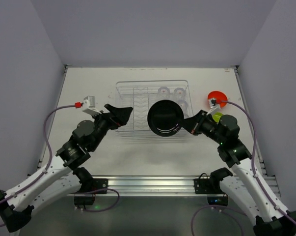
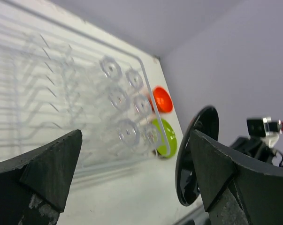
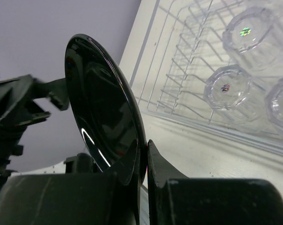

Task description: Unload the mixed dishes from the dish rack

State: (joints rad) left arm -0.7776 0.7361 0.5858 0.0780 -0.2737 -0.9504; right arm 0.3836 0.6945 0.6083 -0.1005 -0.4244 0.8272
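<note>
Over the near side of the dish rack (image 1: pixel 125 88), clamped by its rim in the right gripper (image 3: pixel 143 154), with the left gripper (image 1: pixel 122 115) gaping idle alongside: 1 black-backed plate (image 1: pixel 165 117), seemingly mid-unloading, next needing a careful carry rightward toward the orange bowl (image 1: pixel 217 97), clear of 6 racked cups (image 1: pixel 165 91).

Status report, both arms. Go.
Left end effector open, beside dish rack. Right end effector shut on black plate, over rack's near edge. Cups in rack. Nothing blocking.
</note>
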